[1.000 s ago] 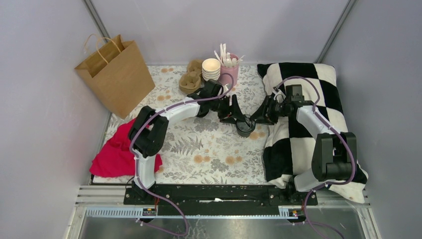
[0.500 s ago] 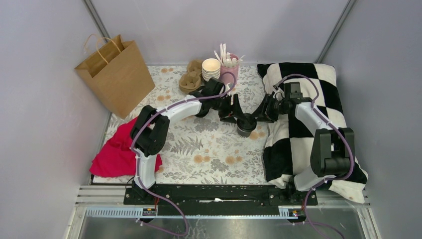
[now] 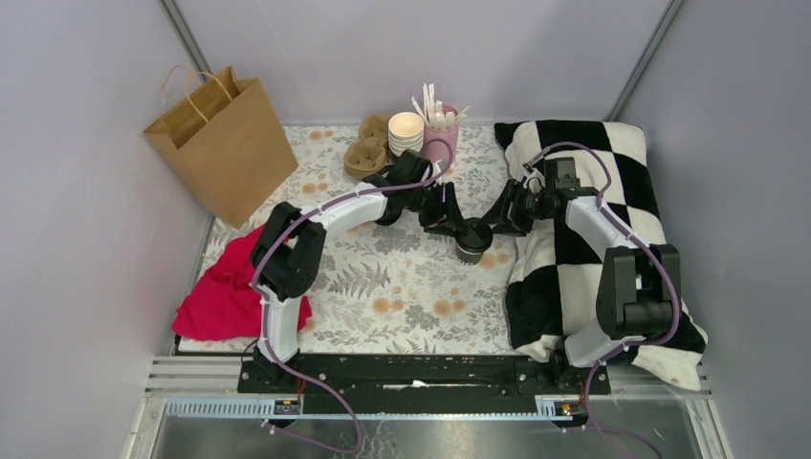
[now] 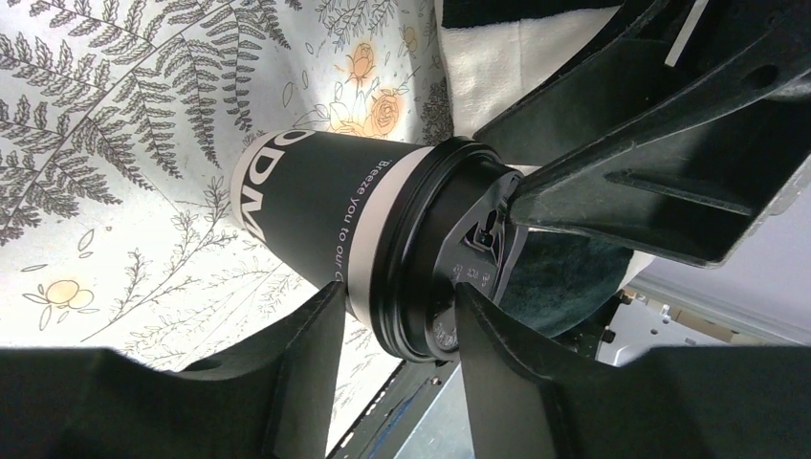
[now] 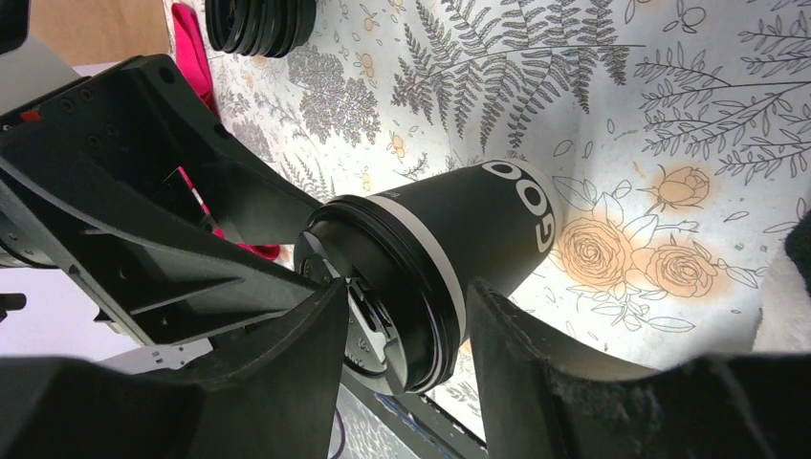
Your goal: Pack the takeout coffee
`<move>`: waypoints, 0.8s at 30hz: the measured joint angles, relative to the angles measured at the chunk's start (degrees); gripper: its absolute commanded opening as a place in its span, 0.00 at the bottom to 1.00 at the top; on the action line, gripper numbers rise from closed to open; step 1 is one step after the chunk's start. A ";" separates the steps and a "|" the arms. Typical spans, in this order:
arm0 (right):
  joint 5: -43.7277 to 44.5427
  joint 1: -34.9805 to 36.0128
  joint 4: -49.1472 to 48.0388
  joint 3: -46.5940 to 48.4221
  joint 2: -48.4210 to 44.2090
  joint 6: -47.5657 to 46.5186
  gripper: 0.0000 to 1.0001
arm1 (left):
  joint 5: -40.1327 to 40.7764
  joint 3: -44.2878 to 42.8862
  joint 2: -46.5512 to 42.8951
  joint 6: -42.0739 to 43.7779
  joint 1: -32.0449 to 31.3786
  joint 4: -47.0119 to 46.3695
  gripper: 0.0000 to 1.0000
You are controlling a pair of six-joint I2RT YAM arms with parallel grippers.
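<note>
The takeout coffee (image 3: 470, 247) is a black cup with a white band and a black lid (image 4: 449, 239). It stands upright on the floral cloth near the table's middle. My left gripper (image 3: 464, 229) reaches in from the left and is shut on the cup's top. In the left wrist view (image 4: 397, 306) one finger presses the lid's top and the other the wall under the rim. My right gripper (image 3: 487, 228) comes from the right and straddles the same rim (image 5: 406, 311). It is slightly open, with a thin gap beside the lid's edge.
A brown paper bag (image 3: 222, 143) stands at the back left. A cardboard cup carrier (image 3: 366, 151), stacked white cups (image 3: 405, 132) and a pink holder of stirrers (image 3: 442, 134) line the back. A checkered blanket (image 3: 593, 258) lies right, a red cloth (image 3: 225, 292) left, and stacked black lids (image 5: 260, 24) nearby.
My left gripper closed on the cup's lidded top. My right gripper's jaws widened a little. The cup stayed almost where it was.
</note>
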State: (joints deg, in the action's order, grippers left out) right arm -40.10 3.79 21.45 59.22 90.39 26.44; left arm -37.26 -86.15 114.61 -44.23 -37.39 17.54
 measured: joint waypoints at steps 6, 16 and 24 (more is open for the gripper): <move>-0.07 0.76 -0.90 -0.52 0.00 0.42 0.61 | -0.33 1.42 0.00 -0.44 0.07 -2.01 0.40; -3.15 0.33 -4.59 -5.75 -0.24 0.85 0.76 | -0.48 4.07 -0.98 -0.66 0.26 -5.35 0.40; -7.98 -2.03 -4.59 -6.93 -2.21 0.98 0.75 | -0.48 4.20 -1.01 -0.63 0.26 -5.64 0.40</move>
State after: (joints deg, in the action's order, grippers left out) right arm -48.07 1.76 16.86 52.29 88.18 27.42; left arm -37.74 -81.95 113.60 -44.86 -37.12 11.90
